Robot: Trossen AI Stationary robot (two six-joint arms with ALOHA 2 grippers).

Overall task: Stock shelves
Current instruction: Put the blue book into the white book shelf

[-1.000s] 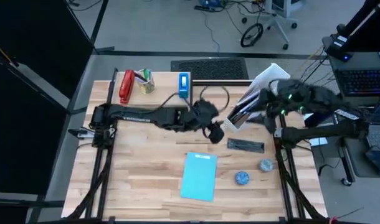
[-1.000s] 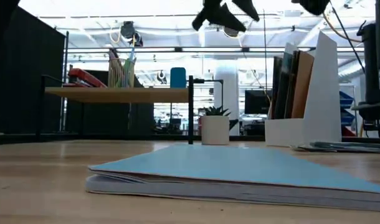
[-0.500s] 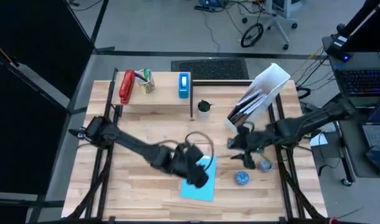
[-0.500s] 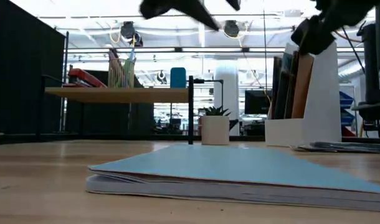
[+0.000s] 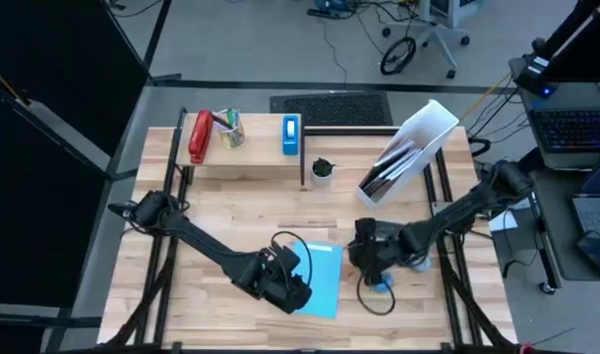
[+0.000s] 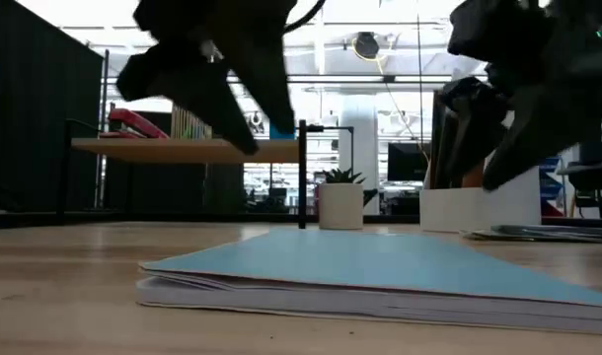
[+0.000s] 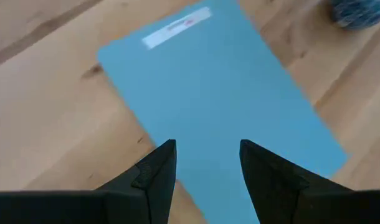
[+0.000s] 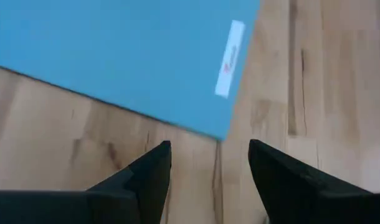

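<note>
A light-blue notebook [image 5: 325, 277] lies flat on the table's near middle. My left gripper [image 5: 292, 290] hangs open over the notebook's left part [image 7: 221, 93], fingers pointing down and clear of the cover. My right gripper [image 5: 362, 254] hangs open just past the notebook's far right corner [image 8: 222, 127], over bare wood. The wooden shelf [image 5: 246, 157] stands at the far left on black legs. It carries a red stapler [image 5: 198, 136], a pencil cup [image 5: 229, 129] and a blue box [image 5: 291, 135]. The white file holder [image 5: 410, 149] stands at the far right with flat things in it.
A small potted plant [image 5: 323, 170] stands between shelf and file holder. A blue ball [image 5: 383, 284] lies just right of the notebook, under my right arm. A flat dark stack [image 6: 538, 234] lies on the table's right side. Bare wood lies to the notebook's left.
My left gripper has swung from beside the shelf toward the near edge and come down over the notebook's left part. My right gripper has left the file holder, moved toward the near edge and leftward, and come down at the notebook's far right corner.
</note>
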